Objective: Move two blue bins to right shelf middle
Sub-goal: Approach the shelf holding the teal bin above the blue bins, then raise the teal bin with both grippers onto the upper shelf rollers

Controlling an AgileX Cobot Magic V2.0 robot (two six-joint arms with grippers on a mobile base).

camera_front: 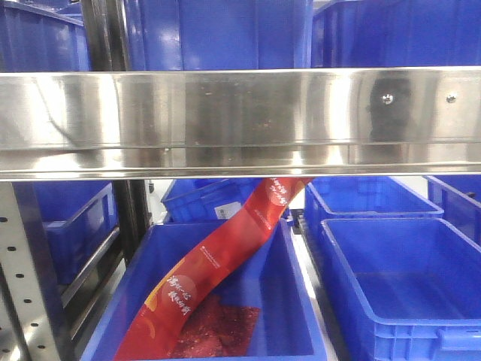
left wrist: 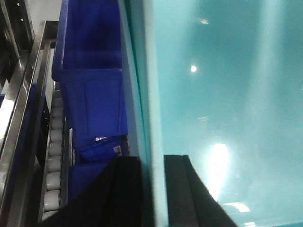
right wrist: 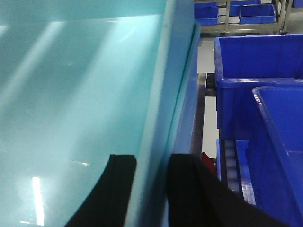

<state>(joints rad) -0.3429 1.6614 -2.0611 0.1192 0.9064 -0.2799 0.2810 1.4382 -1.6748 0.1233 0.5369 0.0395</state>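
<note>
In the left wrist view my left gripper (left wrist: 152, 189) is shut on the side wall of a blue bin (left wrist: 227, 94), whose inside looks teal in this light; one finger is inside and one outside. In the right wrist view my right gripper (right wrist: 150, 189) is shut on the opposite wall of the same bin (right wrist: 71, 94). In the front view neither gripper shows. A blue bin (camera_front: 218, 34) fills the top centre above the steel shelf rail (camera_front: 240, 120); I cannot tell whether it is the held one.
Below the rail stands a blue bin (camera_front: 293, 331) holding a long red packet (camera_front: 218, 263), with more blue bins (camera_front: 406, 286) to its right. Rollers (left wrist: 53, 156) and a blue bin (left wrist: 92, 80) lie left of the held bin. Blue bins (right wrist: 265, 85) stand to its right.
</note>
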